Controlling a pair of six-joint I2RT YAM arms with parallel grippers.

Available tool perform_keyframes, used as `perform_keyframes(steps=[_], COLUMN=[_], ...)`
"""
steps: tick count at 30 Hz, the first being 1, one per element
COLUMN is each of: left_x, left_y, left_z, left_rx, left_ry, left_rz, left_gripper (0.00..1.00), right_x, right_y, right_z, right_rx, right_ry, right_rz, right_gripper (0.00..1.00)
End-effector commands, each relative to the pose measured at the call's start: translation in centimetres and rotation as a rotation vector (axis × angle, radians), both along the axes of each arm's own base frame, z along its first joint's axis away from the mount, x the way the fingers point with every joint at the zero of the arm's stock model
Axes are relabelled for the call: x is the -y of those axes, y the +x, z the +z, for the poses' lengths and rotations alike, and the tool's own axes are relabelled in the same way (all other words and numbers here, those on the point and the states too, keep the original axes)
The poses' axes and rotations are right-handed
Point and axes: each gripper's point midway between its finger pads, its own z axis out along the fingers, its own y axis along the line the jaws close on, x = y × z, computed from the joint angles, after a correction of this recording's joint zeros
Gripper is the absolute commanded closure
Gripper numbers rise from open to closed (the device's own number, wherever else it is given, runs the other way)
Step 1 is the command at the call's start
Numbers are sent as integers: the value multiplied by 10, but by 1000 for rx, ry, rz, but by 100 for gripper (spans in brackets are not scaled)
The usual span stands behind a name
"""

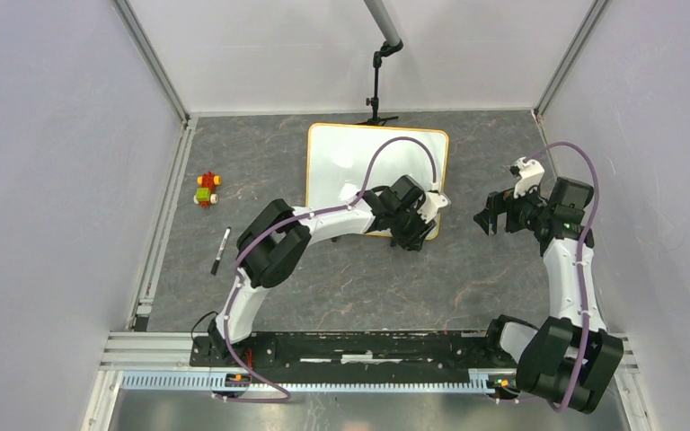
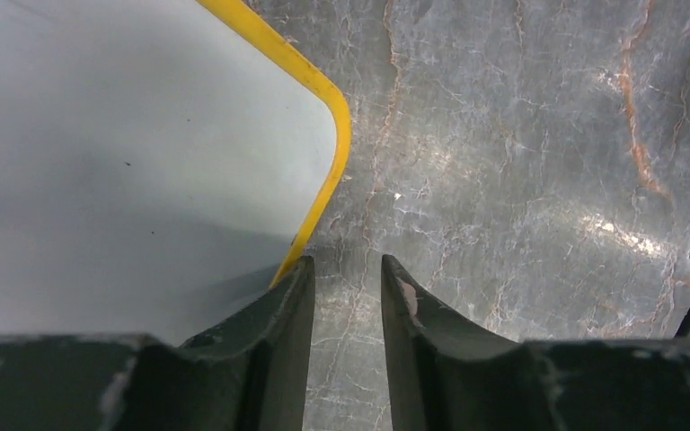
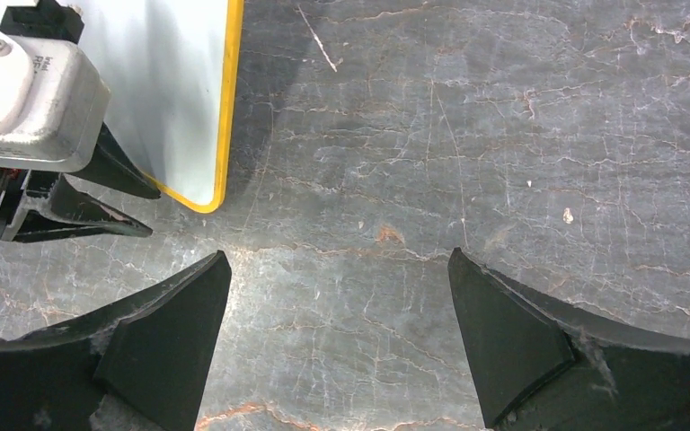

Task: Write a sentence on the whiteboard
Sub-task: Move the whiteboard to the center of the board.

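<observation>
The whiteboard [image 1: 350,162] lies flat on the grey table, white with a yellow rim. No sentence shows on the part of it I can see. My left gripper [image 1: 422,235] hovers at the board's near right corner, open by a narrow gap with nothing in it. In the left wrist view [image 2: 348,262] one finger stands over the yellow rim and the other over bare table beside the whiteboard [image 2: 126,153]. My right gripper [image 1: 490,221] is wide open and empty over the table to the right of the board [image 3: 337,256]. From there I see the whiteboard [image 3: 171,90] and the left gripper [image 3: 153,213].
A black marker [image 1: 221,250] lies on the table at the left, near the left arm's elbow. A small red, yellow and green toy [image 1: 206,190] sits further back left. A black camera stand [image 1: 378,90] rises behind the board. Walls enclose the table.
</observation>
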Motion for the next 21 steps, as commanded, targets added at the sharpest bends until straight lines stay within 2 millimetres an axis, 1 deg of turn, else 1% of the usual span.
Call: perform_keyframes(steps=[1,3,5,7,9,10,11,12,13,14,16,17,18,19,20,21], left_x=[9,0,-13,-33,-57,-71,-84,-100,-117,-132,-170,-192,-213,-230,-249,-264], left_y=[-1,-8,-17,-21,-22,-16,-11,0,14,26,53,65,74,79,83,84], left_z=[62,84,109,125,142,151,160,171,182,191,212,219,229,238,247,257], left_rx=[44,52,71,97,106,111,114,122,127,127,169,205,250,287,337,378], left_ry=[-101,-107,-103,-85,-88,-100,-115,-140,-161,-176,-173,-158,-152,-155,-151,-156], left_rz=[7,-4,-29,-25,-12,15,55,115,217,326,575,710,809,897,981,1049], left_gripper=[56,51,49,46,44,43,39,35,35,35,36,35,35,34,33,31], right_x=[-5,-14,-24,-31,-43,-53,-60,-71,-78,-91,-108,-118,-128,-132,-142,-142], right_y=[-3,-7,-12,-15,-20,-23,-25,-28,-29,-32,-33,-36,-36,-35,-36,-32], right_z=[15,12,7,3,0,-2,-5,-7,-9,-12,-12,-14,-13,-16,-17,-18], right_rx=[59,71,78,79,69,61,52,45,37,30,38,37,41,37,37,28], right_ry=[-2,36,38,5,-10,-22,-41,-51,-61,-64,-54,-42,-25,-30,-39,-54], right_rz=[31,47,62,67,87,112,121,150,159,189,211,227,215,178,169,92], right_gripper=[3,3,3,2,2,2,1,1,1,1,1,1,1,1,5,8])
